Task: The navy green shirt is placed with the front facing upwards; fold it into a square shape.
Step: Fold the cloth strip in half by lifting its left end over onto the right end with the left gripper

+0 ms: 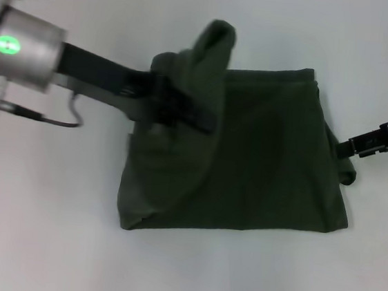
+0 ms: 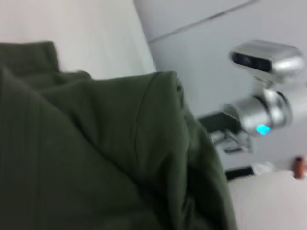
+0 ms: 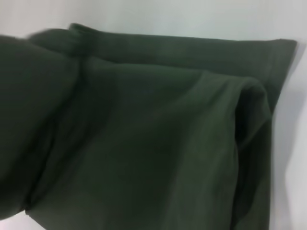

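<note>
L gripper [image 1: 200, 118] lifting shirt [image 1: 261, 166] flap – R gripper [image 1: 350, 146] at opposite edge.

- The head view is evenly and brightly lit from above; the plain white table [image 1: 33, 226] looks washed out, almost without texture.
- The dark olive-green cotton shirt [image 1: 262, 159] reads as a nearly flat dark mass, folds barely separated; only thin soft shadows edge it.
- The silver left arm is smeared by motion blur, and its green light blooms.
- In the left wrist view the cloth [image 2: 96, 158] is soft and unfocused, perhaps through closeness.
- The right wrist view is dim and hazy over the fabric [image 3: 144, 143], its edges blurred.
</note>
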You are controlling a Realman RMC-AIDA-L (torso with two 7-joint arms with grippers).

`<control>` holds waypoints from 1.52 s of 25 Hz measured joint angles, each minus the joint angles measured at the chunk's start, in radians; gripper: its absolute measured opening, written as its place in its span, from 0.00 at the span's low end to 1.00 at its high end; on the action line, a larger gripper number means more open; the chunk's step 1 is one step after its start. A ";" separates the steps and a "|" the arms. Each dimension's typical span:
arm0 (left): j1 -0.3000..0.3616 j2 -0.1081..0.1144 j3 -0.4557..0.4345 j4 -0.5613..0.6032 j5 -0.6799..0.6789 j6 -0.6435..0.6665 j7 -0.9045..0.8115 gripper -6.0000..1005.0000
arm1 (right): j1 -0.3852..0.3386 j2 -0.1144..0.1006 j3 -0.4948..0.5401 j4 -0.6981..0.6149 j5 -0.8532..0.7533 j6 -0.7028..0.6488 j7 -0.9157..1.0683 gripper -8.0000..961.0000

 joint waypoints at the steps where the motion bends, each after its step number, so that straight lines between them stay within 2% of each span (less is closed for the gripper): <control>1: -0.002 -0.007 0.009 -0.007 0.000 -0.027 0.001 0.07 | 0.000 0.000 0.000 0.004 0.000 0.000 -0.003 0.71; 3: -0.011 -0.026 0.022 -0.049 -0.007 -0.128 0.014 0.07 | -0.001 0.000 0.000 0.008 0.001 0.001 -0.007 0.71; 8: -0.035 -0.042 0.024 -0.147 -0.067 -0.236 0.062 0.07 | -0.001 0.001 0.000 0.008 0.001 0.003 -0.009 0.71; 15: -0.064 -0.049 0.042 -0.229 -0.111 -0.282 0.100 0.07 | 0.004 0.001 0.000 0.011 0.000 0.005 -0.010 0.71; 20: -0.092 -0.050 0.058 -0.336 -0.134 -0.412 0.133 0.07 | 0.008 0.001 0.000 0.018 0.001 0.008 -0.011 0.71; 24: -0.086 -0.051 0.059 -0.355 -0.144 -0.448 0.132 0.08 | 0.007 0.002 0.000 0.019 0.001 0.015 -0.011 0.71; 28: -0.084 -0.048 0.076 -0.355 -0.152 -0.425 0.127 0.10 | 0.010 0.001 0.000 0.019 0.000 0.019 -0.008 0.71; 31: -0.085 -0.048 0.081 -0.355 -0.152 -0.406 0.127 0.33 | 0.012 0.001 0.000 0.019 0.000 0.020 -0.006 0.71; 36: -0.073 -0.043 0.063 -0.330 -0.182 -0.355 0.126 0.44 | 0.011 -0.007 0.003 0.019 -0.001 0.021 -0.003 0.71; 38: -0.048 -0.039 0.057 -0.275 -0.213 -0.302 0.117 0.48 | 0.009 -0.016 0.008 0.016 -0.001 0.015 0.000 0.71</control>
